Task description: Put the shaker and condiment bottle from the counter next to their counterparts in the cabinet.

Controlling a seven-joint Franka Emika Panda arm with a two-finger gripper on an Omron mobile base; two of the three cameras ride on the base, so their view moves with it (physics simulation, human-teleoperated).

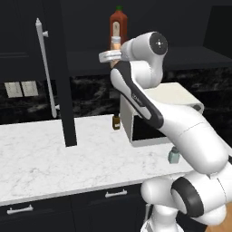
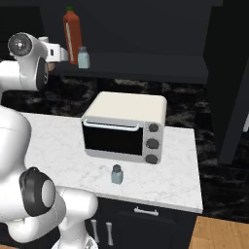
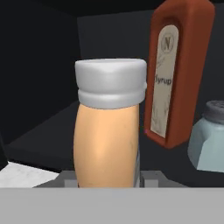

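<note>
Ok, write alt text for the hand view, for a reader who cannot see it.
An orange-peach condiment bottle with a pale cap stands close up, rising from the gripper at the bottom. Behind it, against the dark cabinet interior, stand a tall red sauce bottle with a pale label and a blue-grey shaker at the right edge.

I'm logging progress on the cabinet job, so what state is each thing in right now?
Orange bottle: upright, capped, held in the claw at the cabinet shelf.
Red bottle: upright on the shelf, green cap on.
Shelf shaker: upright beside the red bottle.
Counter shaker: upright on the counter, in front of the toaster oven, not yet moved.
Toaster oven: door closed.
Cabinet door: swung open.
Small brown bottle: upright on the counter.
</note>
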